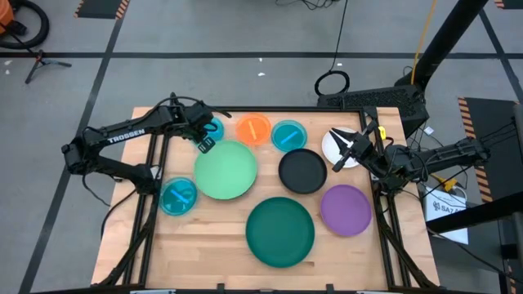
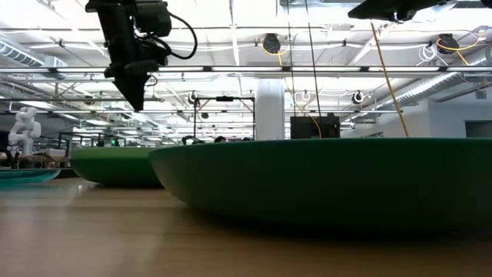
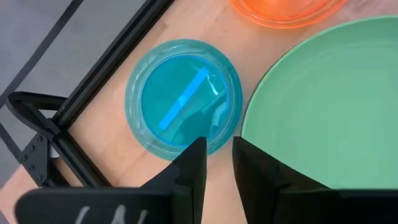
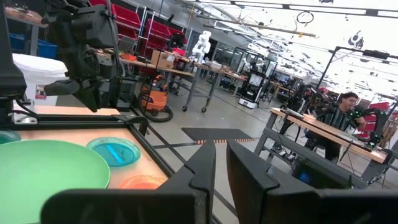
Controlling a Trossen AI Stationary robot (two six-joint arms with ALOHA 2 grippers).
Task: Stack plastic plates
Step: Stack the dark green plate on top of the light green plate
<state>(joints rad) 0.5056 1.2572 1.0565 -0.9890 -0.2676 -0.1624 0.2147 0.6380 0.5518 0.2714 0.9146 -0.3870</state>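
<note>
Several round plates lie flat on the wooden table. My left gripper (image 1: 204,144) (image 3: 219,152) hangs in the air above the near rim of a small translucent blue plate (image 1: 214,128) (image 3: 183,96), its fingers a narrow gap apart, beside the large light green plate (image 1: 226,169) (image 3: 323,106). An orange plate (image 1: 254,129) and a second blue one (image 1: 288,135) lie along the far side. The black plate (image 1: 303,171), purple plate (image 1: 345,209) and dark green plate (image 1: 280,232) lie nearer. My right gripper (image 1: 341,149) (image 4: 221,155) is shut, raised over the white plate (image 1: 333,145).
A third small blue plate (image 1: 178,196) lies near the table's left edge. A dark metal frame (image 1: 153,163) runs along the table's left and right sides. Bare wood (image 1: 196,245) shows at the near left. In the low view the dark green plate (image 2: 330,177) fills the foreground.
</note>
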